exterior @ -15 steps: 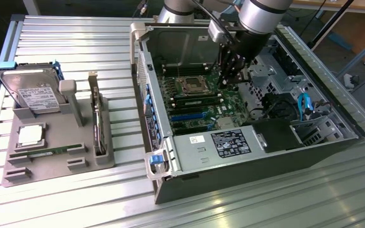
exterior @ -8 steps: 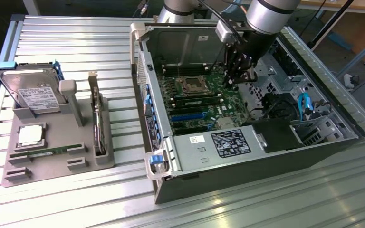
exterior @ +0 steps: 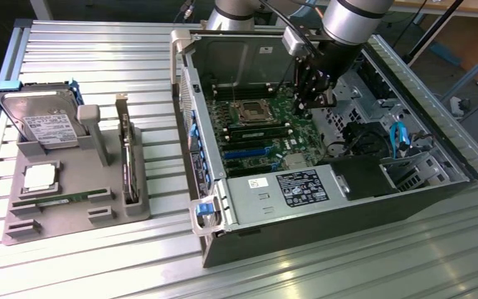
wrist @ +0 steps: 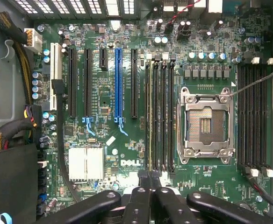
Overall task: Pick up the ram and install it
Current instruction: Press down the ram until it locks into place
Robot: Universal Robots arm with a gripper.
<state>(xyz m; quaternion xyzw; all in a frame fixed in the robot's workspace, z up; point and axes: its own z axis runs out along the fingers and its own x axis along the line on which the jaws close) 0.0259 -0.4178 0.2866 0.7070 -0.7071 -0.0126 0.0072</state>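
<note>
Black gripper fingers (wrist: 150, 186) stand apart at the near edge of the wrist view, and between them is the end of a long green ram stick (wrist: 150, 116) that stands seated in the outermost slot of the memory bank beside the processor socket. Judging from this, the pick-up is done and the stick is in its slot; whether it is fully latched I cannot tell. In the exterior view the gripper (exterior: 315, 99) hangs inside the open grey metal computer case (exterior: 438, 156), low over the green motherboard (exterior: 260, 118).

Just beyond the fingertips in the wrist view lie three empty black memory slots (wrist: 164, 116), then the square silver processor socket (wrist: 205, 123), open and unfilled. Toward 9 o'clock a blue expansion slot (wrist: 118, 84) runs among black ones.

Farther out, at 9 o'clock in the exterior view, a grey parts tray (exterior: 73, 187) carries a second thin green ram stick (exterior: 60, 199), a square silver processor chip (exterior: 42, 177) and a large silver labelled hard drive (exterior: 44, 121). Bundled cables crowd the case side, clear of the slots
</note>
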